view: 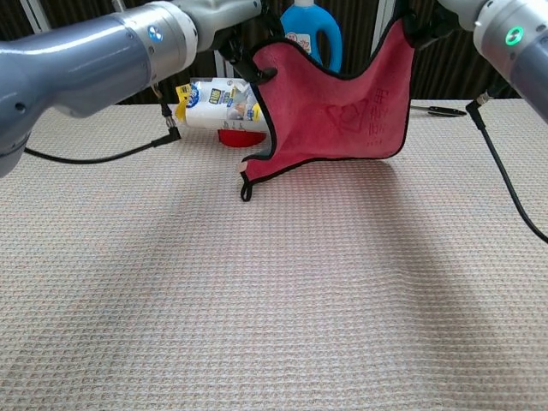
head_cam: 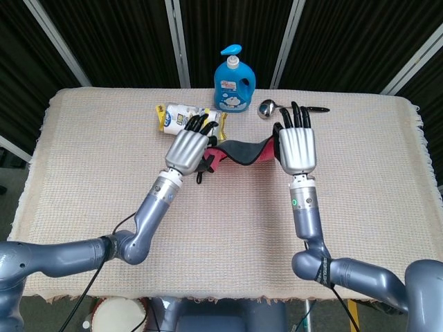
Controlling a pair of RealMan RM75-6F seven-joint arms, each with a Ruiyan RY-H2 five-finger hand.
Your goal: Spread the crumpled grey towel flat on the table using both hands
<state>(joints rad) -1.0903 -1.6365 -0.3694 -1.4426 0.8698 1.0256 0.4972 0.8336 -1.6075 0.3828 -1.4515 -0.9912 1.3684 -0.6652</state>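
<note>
The towel (head_cam: pixel 239 149) (view: pixel 334 111) is red with a black edge, grey on its other side. It hangs stretched between my two hands over the far middle of the table. My left hand (head_cam: pixel 187 149) (view: pixel 244 43) grips its left top corner. My right hand (head_cam: pixel 296 145) (view: pixel 419 24) grips its right top corner, fingers pointing away from me. In the chest view the towel sags in the middle, and its lower edge and black loop (view: pixel 247 190) hang at or just above the table; I cannot tell whether they touch.
A blue soap bottle (head_cam: pixel 234 81) (view: pixel 312 34) stands at the back centre. A white and yellow pouch (head_cam: pixel 181 116) (view: pixel 214 103) lies behind my left hand, with a red item (view: pixel 235 137) by it. A metal ladle (head_cam: pixel 266 107) lies behind my right hand. A beige waffle cloth (head_cam: pixel 104 180) covers the table.
</note>
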